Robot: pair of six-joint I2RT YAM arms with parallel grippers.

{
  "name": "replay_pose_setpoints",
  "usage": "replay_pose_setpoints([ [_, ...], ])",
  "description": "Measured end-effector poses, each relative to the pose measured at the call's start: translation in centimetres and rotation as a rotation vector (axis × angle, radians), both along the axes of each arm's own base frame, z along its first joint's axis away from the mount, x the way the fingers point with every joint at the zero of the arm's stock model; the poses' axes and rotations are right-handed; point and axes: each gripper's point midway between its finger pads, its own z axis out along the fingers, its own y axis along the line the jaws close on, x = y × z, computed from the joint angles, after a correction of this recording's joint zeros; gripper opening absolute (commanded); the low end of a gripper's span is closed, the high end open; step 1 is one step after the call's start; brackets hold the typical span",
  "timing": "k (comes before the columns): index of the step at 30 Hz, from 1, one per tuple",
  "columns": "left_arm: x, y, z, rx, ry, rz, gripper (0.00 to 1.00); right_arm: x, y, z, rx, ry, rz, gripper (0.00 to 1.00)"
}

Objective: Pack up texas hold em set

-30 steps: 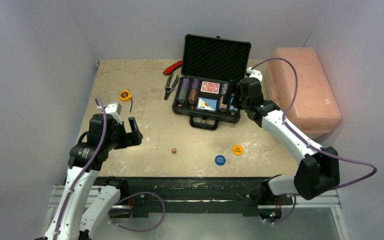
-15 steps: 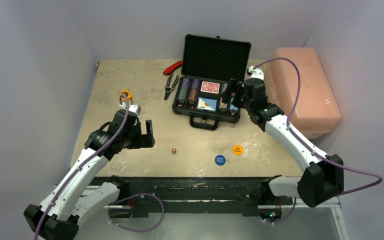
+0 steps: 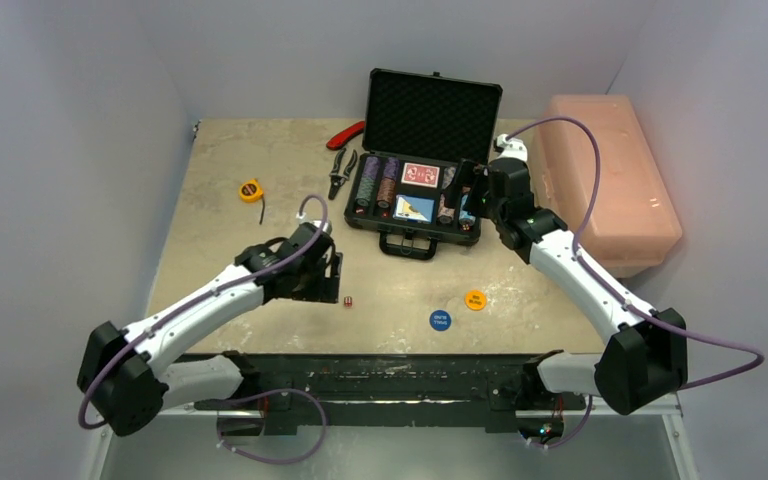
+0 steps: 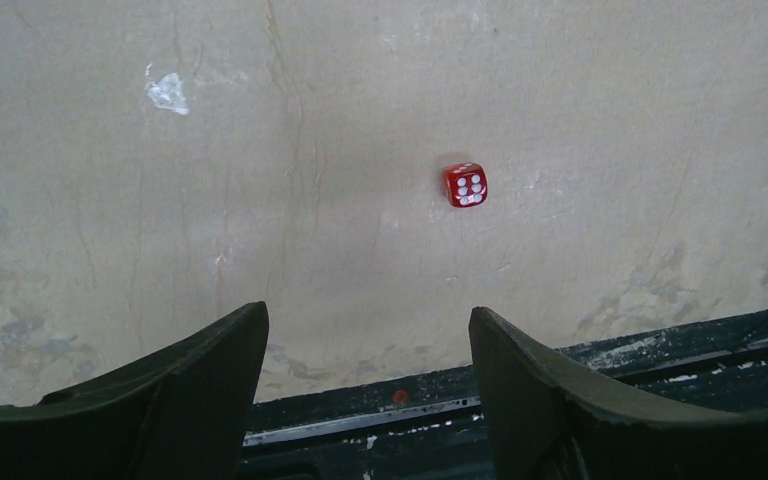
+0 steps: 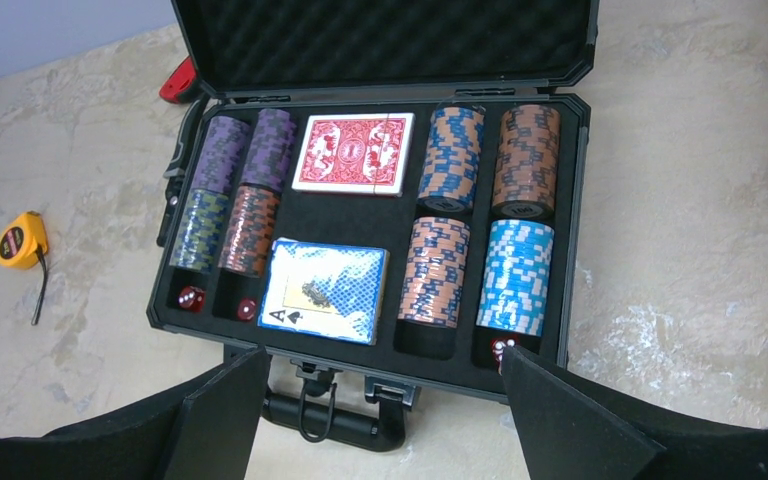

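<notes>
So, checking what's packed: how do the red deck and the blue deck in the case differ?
The red deck lies in the far middle compartment, by the lid; the blue deck in the near one, by the handle. The red deck shows only its patterned back; the blue deck shows an ace of spades corner at its near left. Both lie flat in the briefcase, between chip stacks.
</notes>
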Motion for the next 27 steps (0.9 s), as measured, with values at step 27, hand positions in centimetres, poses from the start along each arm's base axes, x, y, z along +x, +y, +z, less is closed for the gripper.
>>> replay_pose_setpoints([
  [27,1.4,-4.9,-6.0,0.089,0.144,0.007,0.46,-0.3,0.0,-0.7,0.002,0.019,-0.004,0.91],
])
